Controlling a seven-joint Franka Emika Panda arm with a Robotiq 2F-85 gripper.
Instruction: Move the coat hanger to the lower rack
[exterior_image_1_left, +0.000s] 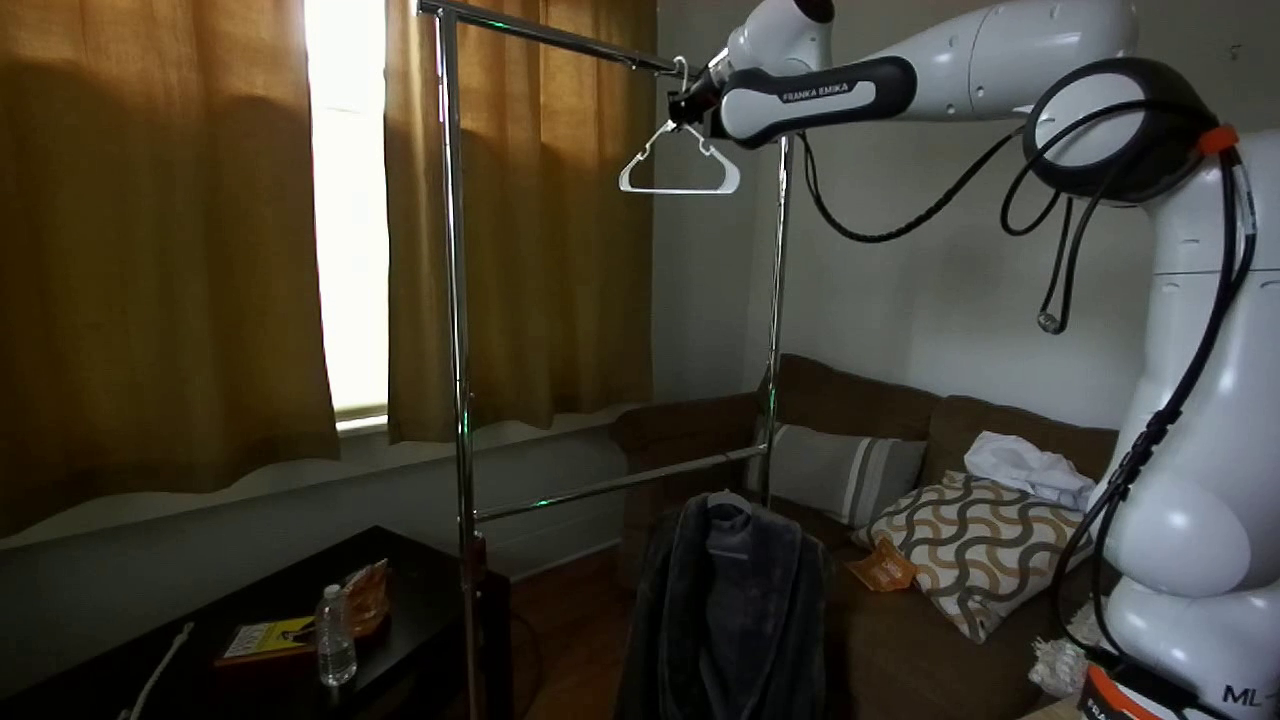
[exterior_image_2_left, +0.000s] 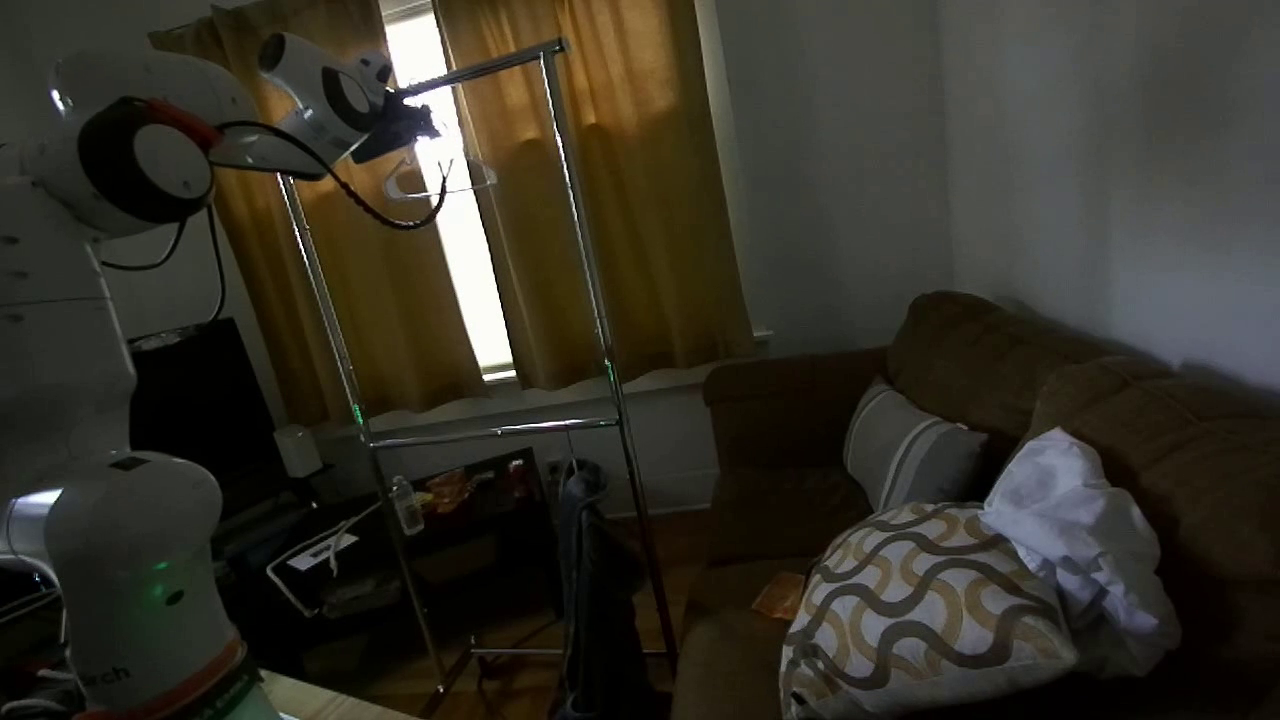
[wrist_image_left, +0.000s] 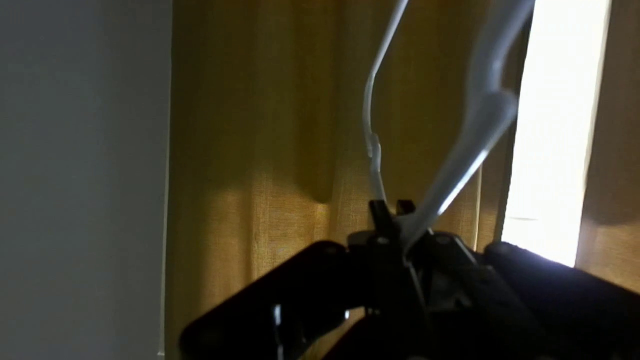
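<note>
The white coat hanger (exterior_image_1_left: 680, 190) is high beside the garment stand's top bar (exterior_image_1_left: 550, 36). Its hook appears level with that bar in an exterior view; I cannot tell if it rests on it. The hanger also shows faintly in an exterior view (exterior_image_2_left: 394, 183). My gripper (exterior_image_1_left: 682, 108) is shut on the hanger's neck, just below the hook. In the wrist view, the fingers (wrist_image_left: 394, 212) close around the neck, and the two white shoulders (wrist_image_left: 475, 130) spread upward in the picture. The lower rack (exterior_image_1_left: 620, 483) crosses the stand at mid-height, well below the gripper; it also shows in an exterior view (exterior_image_2_left: 495, 432).
A dark jacket (exterior_image_1_left: 720, 600) hangs low at the stand on its own hanger. The stand's uprights (exterior_image_1_left: 458, 300) flank the hanger. A brown couch (exterior_image_2_left: 800, 430) with pillows is beside it. A dark table (exterior_image_1_left: 400, 560) holds a bottle (exterior_image_1_left: 336, 640). Curtains (exterior_image_1_left: 560, 250) hang behind.
</note>
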